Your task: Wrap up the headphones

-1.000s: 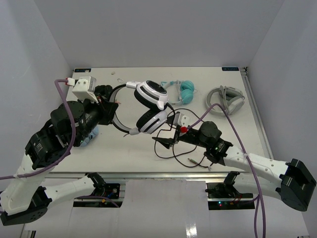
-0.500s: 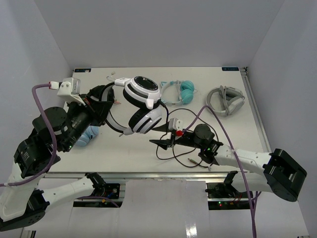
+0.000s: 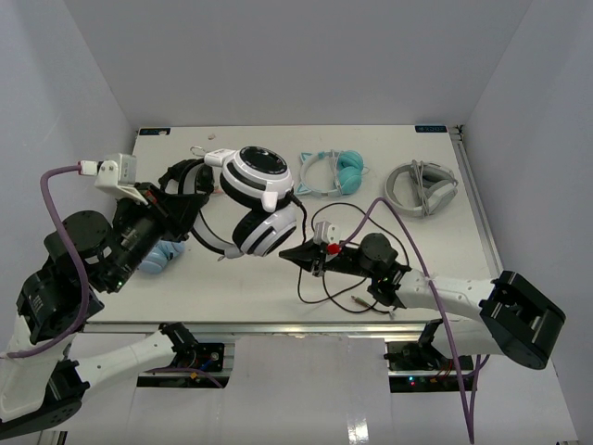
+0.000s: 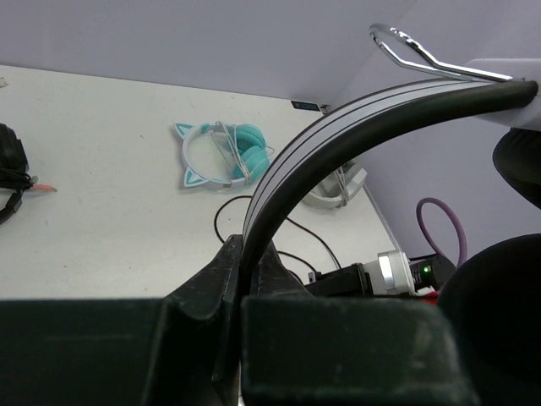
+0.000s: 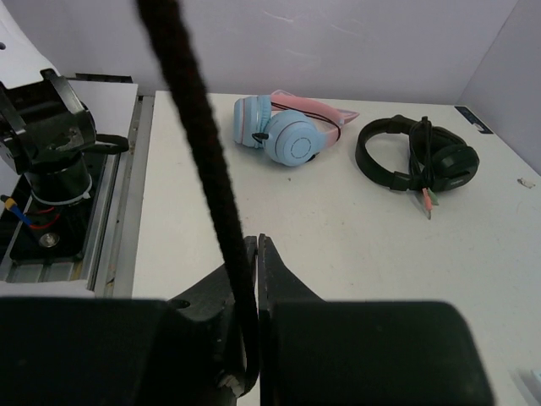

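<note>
Two grippers are engaged on the white headphones [image 3: 262,176], which sit over the left-centre of the table [image 3: 445,250], their two round ear cups [image 3: 269,227] stacked one behind the other in the top view. The left gripper [image 3: 174,188] is clamped on the headband [image 4: 338,139], which runs down between its closed fingers [image 4: 215,283] in the left wrist view. The right gripper [image 3: 301,252] is closed on the thin black cable [image 5: 190,110] just in front of the lower cup; slack cable lies looped on the table beside it. Teal cat-ear headphones [image 3: 338,171] and grey-and-white headphones [image 3: 422,185] lie behind, well apart from the work. Blue-and-pink headphones [image 5: 287,135] and black headphones [image 5: 418,161] lie on the left side.
</note>
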### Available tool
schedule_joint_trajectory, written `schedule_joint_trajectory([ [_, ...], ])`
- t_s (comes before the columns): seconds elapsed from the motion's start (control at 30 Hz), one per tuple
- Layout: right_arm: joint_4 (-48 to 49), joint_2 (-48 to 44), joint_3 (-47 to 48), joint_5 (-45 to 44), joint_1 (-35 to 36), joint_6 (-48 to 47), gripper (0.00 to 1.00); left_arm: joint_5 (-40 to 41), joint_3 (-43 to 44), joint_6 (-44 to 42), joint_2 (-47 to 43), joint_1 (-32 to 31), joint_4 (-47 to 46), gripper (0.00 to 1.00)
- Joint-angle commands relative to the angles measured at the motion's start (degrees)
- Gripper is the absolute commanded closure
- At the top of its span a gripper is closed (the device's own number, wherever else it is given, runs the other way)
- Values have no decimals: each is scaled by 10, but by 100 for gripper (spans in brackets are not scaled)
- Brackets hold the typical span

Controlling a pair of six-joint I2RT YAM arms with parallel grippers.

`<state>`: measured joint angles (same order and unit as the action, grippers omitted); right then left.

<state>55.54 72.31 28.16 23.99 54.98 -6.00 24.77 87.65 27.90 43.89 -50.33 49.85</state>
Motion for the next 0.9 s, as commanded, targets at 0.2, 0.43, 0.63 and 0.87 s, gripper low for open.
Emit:
schedule_joint_trajectory([
  [0.2, 1, -60, -31, -15, -5, -18, 92, -263, -21, 8, -23, 1, -77, 100],
  [0.43, -69, -76, 5, -15, -9, -31, 92, -445, -64, -13, -8, 1, -110, 100],
  [0.63, -123, -73, 47, -32, -12, -44, 92, -489, -102, -29, -5, 1, -114, 100],
  [0.87, -201, -68, 111, -25, -63, -39, 92, -530, -134, -67, 6, 1, -95, 100],
])
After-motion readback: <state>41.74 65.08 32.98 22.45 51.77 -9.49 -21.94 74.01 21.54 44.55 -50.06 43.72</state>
